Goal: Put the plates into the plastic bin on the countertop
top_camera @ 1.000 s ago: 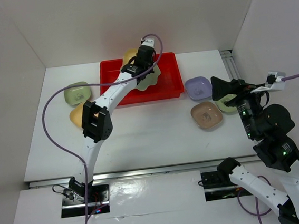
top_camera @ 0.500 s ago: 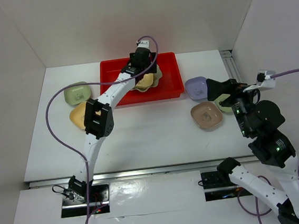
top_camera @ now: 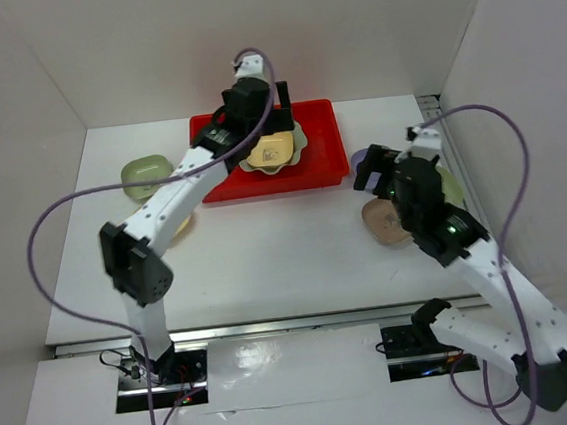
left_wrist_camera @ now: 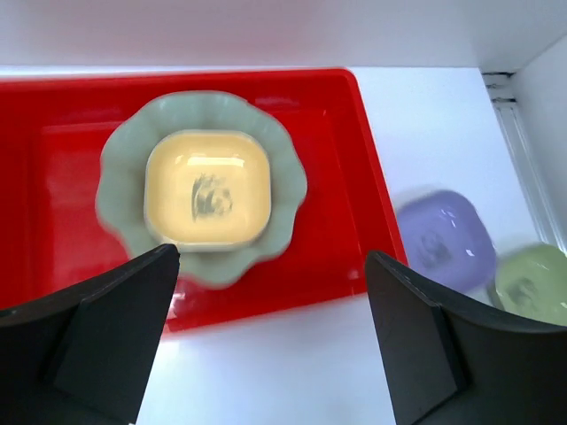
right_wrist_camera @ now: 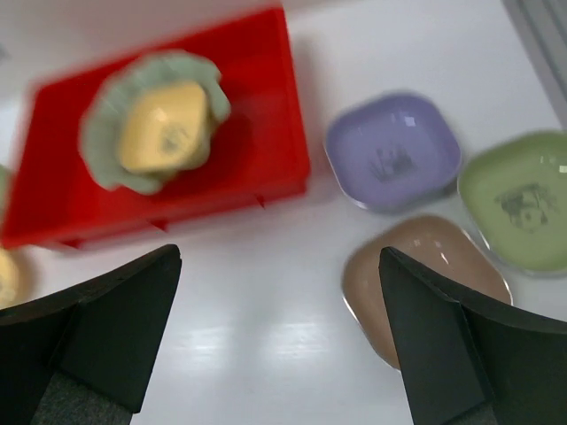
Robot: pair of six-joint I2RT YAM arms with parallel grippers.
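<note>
Left wrist view: yellow dish [left_wrist_camera: 206,189] nested in scalloped green plate [left_wrist_camera: 120,177] inside red bin [left_wrist_camera: 332,133] = 2 of 7 done; L gripper [left_wrist_camera: 270,266] & R gripper [right_wrist_camera: 279,257] both spread wide, empty; lavender dish [right_wrist_camera: 392,150], pink-brown dish [right_wrist_camera: 425,274], green dish [right_wrist_camera: 523,199], 2nd green dish [top_camera: 144,176] & 2nd yellow dish [top_camera: 180,225] left on countertop [top_camera: 286,242].

Left pincer [left_wrist_camera: 273,257] and right pincer [right_wrist_camera: 279,254] both spread wide, empty, pointing mostly sideways.
</note>
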